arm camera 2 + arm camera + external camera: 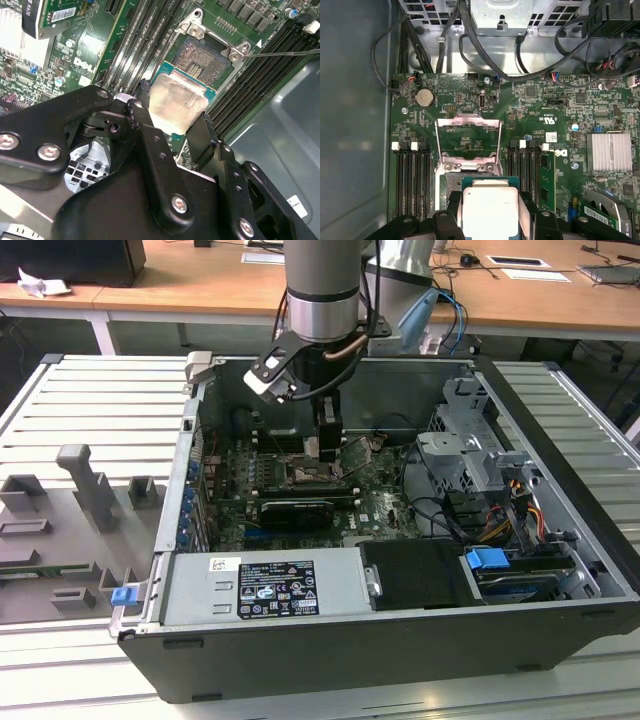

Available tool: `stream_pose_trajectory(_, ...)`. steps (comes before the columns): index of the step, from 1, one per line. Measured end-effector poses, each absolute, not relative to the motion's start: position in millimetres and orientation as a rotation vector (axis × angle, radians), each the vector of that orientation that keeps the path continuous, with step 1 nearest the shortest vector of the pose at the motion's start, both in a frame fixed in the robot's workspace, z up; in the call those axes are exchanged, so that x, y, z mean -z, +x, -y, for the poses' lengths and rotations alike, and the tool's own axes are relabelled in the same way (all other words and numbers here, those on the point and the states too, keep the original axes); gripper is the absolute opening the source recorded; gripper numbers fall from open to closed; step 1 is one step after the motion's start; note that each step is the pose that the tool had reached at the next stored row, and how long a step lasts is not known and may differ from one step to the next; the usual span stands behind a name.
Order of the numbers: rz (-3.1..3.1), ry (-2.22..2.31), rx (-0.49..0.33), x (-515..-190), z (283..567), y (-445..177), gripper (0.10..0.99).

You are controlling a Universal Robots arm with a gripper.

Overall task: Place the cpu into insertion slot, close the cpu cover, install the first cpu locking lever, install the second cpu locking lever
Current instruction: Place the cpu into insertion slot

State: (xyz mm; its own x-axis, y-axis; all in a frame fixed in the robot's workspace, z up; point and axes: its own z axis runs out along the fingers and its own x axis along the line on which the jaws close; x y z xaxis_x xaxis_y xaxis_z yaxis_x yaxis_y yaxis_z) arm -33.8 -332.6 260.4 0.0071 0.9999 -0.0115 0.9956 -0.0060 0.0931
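My gripper is shut on the cpu, its two black fingers clamping opposite edges of the chip, dull silver top facing the cameras. The cpu hangs just above the green board and overlaps one edge of the insertion slot, whose dark pin field lies bare. The cpu cover stands swung open beside the insertion slot. A thin wire locking lever sticks out free beside the socket. In the exterior view the gripper reaches down into the open computer case over the insertion slot.
Long black memory slots flank the socket on both sides. A finned heat sink and an expansion card sit nearby. Cables, the drive cage and the case walls hem in the board.
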Motion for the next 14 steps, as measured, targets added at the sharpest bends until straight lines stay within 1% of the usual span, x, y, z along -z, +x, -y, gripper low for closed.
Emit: stream_pose_trajectory(14, -2.161, 2.175, -0.088, -247.8, 332.2, -33.8, 0.537)
